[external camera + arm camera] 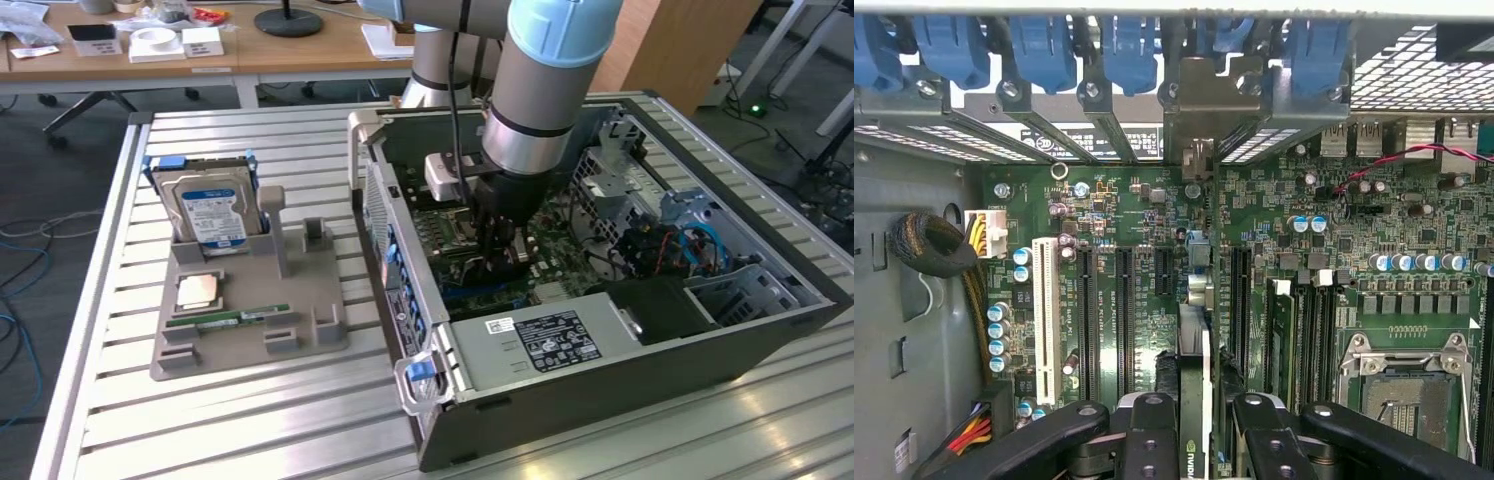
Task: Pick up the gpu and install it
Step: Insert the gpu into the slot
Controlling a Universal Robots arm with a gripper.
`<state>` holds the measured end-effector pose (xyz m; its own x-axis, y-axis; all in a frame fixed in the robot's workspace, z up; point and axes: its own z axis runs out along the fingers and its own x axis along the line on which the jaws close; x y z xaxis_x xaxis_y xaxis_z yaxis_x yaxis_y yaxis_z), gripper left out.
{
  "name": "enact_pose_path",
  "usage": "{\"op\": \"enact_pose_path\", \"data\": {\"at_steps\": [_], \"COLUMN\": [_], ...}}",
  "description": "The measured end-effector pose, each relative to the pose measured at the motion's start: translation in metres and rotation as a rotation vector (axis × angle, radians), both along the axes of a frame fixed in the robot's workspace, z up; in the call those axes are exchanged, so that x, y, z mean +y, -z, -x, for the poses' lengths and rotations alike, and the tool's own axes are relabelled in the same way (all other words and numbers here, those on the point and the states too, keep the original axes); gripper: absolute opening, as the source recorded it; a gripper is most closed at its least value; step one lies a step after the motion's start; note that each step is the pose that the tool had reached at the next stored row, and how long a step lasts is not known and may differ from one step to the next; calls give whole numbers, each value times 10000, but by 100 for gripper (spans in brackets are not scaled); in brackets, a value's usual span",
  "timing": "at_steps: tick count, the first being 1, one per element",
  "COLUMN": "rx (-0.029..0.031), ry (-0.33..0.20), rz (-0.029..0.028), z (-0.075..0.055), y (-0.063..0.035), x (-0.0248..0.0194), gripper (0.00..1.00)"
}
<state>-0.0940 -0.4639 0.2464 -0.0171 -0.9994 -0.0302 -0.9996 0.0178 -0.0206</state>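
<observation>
In the wrist view the gpu point(1194, 345) is a thin card seen edge-on, standing upright over the green motherboard point(1144, 215) among the black expansion slots. Its metal bracket point(1199, 110) reaches the case's rear slot openings under the blue latches. My gripper point(1202, 410) is shut on the card, one black finger point(1152, 435) on each side. In the exterior view the gripper point(503, 262) is lowered deep inside the open computer case point(747, 310), above the motherboard, and its fingers hide the card.
A grey fixture tray point(310, 345) lies at the exterior view's left of the case, with a blue-labelled hard drive point(211, 212) standing upright, a CPU chip point(200, 290) and a green memory stick point(248, 317). A white slot point(1042, 300) and cable bundles point(929, 245) lie near the card.
</observation>
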Motion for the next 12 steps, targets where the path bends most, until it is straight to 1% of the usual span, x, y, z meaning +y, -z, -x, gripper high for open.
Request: {"op": "enact_pose_path", "data": {"at_steps": [5, 6, 12], "rx": [-2, -1, 0], "ry": [1, 1, 0], "rz": [-3, -2, -1], "z": [0, 0, 0], "y": [2, 1, 0], "x": [0, 0, 0], "gripper": [27, 33, 33]}}
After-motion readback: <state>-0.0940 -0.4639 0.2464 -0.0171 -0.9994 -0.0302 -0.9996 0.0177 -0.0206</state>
